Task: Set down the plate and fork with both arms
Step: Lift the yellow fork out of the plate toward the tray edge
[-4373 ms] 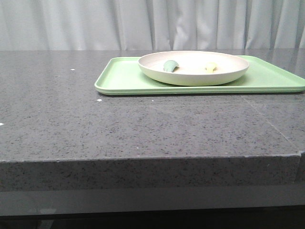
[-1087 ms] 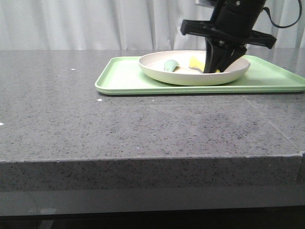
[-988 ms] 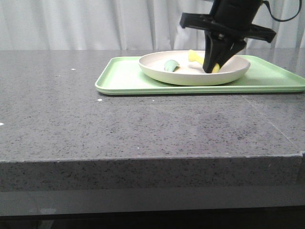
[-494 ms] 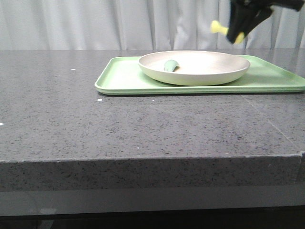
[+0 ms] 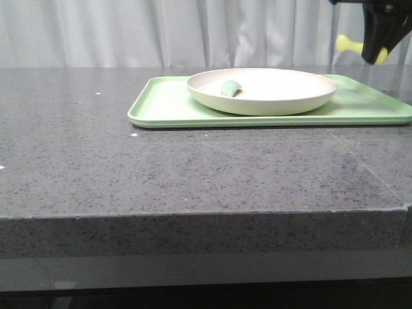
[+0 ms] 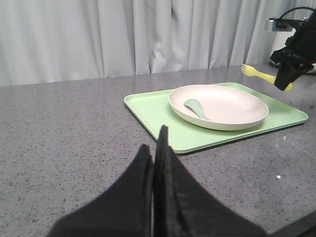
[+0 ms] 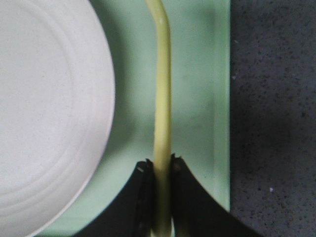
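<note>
The cream-white plate (image 5: 261,91) rests on the light-green tray (image 5: 167,103), and a small teal utensil (image 5: 230,88) lies in it. My right gripper (image 5: 373,55) hangs in the air above the tray's right end, shut on the pale-yellow fork (image 5: 351,44). In the right wrist view the fork (image 7: 163,98) runs straight out from between the fingers (image 7: 144,173), over the tray strip beside the plate (image 7: 49,108). The left wrist view shows my left gripper (image 6: 154,143) shut and empty over the bare counter, short of the tray (image 6: 158,111), with the plate (image 6: 222,106) and the raised fork (image 6: 256,74) beyond.
The grey speckled counter (image 5: 193,174) runs wide to the left and in front of the tray; its front edge drops off near me. A pale curtain (image 5: 161,32) hangs behind. The tray's right edge (image 7: 224,98) borders dark counter (image 7: 271,98).
My right gripper came down into the plate, closed on the fork and lifted it up and to the right. The fork has left the plate; the teal utensil stays.
</note>
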Controlling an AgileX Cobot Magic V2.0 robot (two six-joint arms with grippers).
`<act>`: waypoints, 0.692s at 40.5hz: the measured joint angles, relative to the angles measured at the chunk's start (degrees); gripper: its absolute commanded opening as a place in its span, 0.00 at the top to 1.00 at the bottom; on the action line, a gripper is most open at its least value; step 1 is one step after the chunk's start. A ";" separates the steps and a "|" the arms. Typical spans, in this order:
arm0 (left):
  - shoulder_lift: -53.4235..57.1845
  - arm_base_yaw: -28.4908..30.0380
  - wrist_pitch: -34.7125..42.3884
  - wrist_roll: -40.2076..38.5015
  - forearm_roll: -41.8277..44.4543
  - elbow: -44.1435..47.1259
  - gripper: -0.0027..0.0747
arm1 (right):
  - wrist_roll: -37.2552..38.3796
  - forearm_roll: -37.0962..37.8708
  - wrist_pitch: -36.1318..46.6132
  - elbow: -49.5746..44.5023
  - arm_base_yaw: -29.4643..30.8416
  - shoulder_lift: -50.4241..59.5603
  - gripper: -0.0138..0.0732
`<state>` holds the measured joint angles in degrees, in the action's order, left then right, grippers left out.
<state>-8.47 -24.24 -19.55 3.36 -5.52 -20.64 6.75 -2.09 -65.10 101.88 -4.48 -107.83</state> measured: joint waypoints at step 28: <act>0.00 0.00 0.00 0.00 0.00 0.00 0.99 | 0.00 0.57 0.00 0.00 0.00 -5.69 0.92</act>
<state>-8.47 -24.24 -19.55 3.36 -5.52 -20.64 6.75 -1.53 -65.10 101.88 -4.48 -113.52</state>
